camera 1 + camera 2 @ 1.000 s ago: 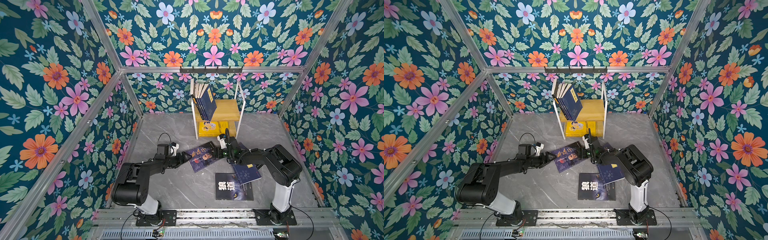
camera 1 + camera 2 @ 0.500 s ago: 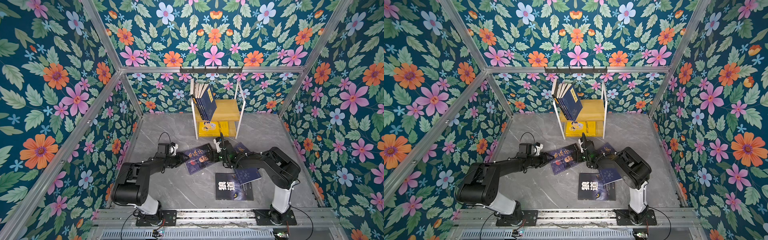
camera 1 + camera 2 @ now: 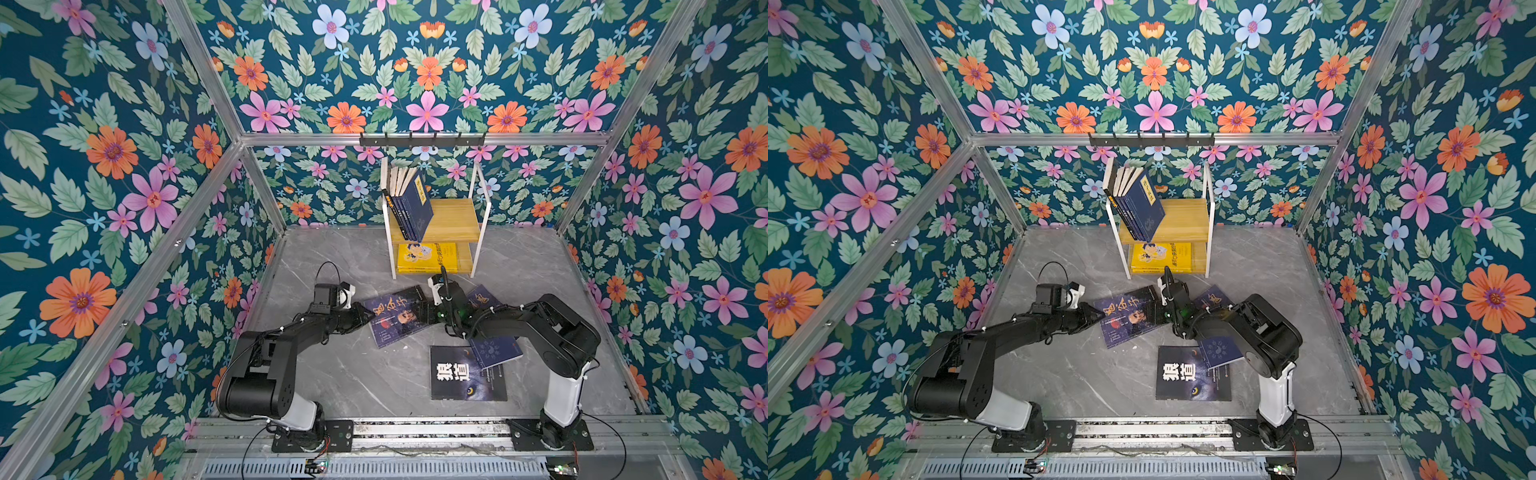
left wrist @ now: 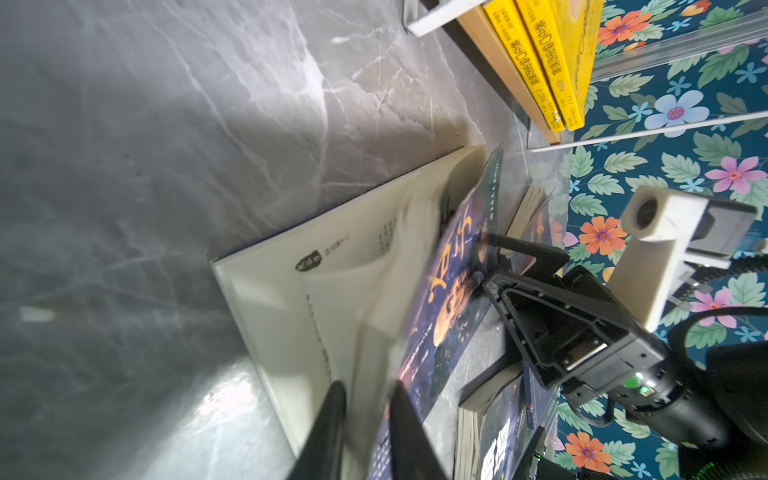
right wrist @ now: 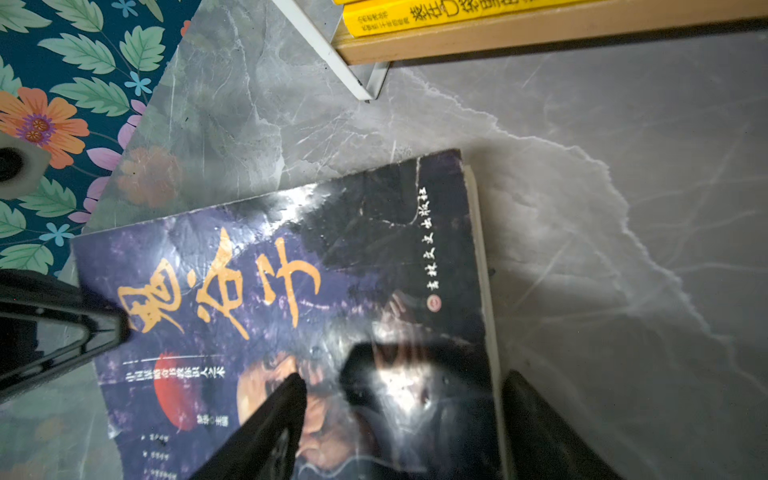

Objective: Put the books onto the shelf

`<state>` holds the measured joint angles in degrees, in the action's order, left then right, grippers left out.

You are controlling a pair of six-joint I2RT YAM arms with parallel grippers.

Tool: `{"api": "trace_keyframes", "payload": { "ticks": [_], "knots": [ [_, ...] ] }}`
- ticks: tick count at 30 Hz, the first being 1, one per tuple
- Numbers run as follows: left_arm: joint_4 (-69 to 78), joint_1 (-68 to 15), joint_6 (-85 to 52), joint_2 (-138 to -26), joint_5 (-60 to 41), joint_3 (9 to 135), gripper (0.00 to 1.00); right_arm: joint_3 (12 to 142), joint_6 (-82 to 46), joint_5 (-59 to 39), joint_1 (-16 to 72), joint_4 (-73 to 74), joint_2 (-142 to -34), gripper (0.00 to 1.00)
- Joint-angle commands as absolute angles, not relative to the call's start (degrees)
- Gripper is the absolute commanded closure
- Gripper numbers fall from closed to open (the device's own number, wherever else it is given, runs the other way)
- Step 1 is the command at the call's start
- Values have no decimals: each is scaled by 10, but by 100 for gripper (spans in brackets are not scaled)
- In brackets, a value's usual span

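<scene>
A dark portrait book (image 3: pixel 395 318) (image 3: pixel 1128 316) lies on the grey floor in front of the shelf (image 3: pixel 478 232) (image 3: pixel 1209 232). My left gripper (image 3: pixel 368 314) (image 4: pixel 365 419) is shut on its left edge, pinching the cover and some lifted pages. At the book's right edge my right gripper (image 3: pixel 424 312) (image 5: pixel 399 411) is open: one finger rests on the cover, the other lies past the spine. Navy books (image 3: pixel 411 203) lean on the upper board. Yellow books (image 3: pixel 426 257) lie on the lower one.
A black wolf-eye book (image 3: pixel 465 374) lies flat near the front. A navy book (image 3: pixel 494 353) sits partly on it, under the right arm. Another navy book (image 3: pixel 480 296) lies behind the right wrist. A black hook rail (image 3: pixel 422 139) runs above the shelf.
My left gripper has closed from wide open onto the portrait book's left edge. The right gripper has slid left and nearer along the book, staying open. The book shifted slightly left.
</scene>
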<state>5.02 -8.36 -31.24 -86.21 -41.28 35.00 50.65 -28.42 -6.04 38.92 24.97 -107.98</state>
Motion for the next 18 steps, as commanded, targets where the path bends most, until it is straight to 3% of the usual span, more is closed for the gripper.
{"api": "trace_keyframes", "payload": {
  "ticks": [1, 12, 18],
  "knots": [
    [39, -83, -296, -856, -419, 363, 97, 491, -279, -54, 390, 210, -1056, 25],
    [-10, -84, -258, -818, -443, 367, 100, 420, -90, -50, 397, 201, -890, 24],
    [-25, -85, -244, -792, -457, 379, 100, 376, 82, -39, 438, 257, -846, 23]
  ]
}}
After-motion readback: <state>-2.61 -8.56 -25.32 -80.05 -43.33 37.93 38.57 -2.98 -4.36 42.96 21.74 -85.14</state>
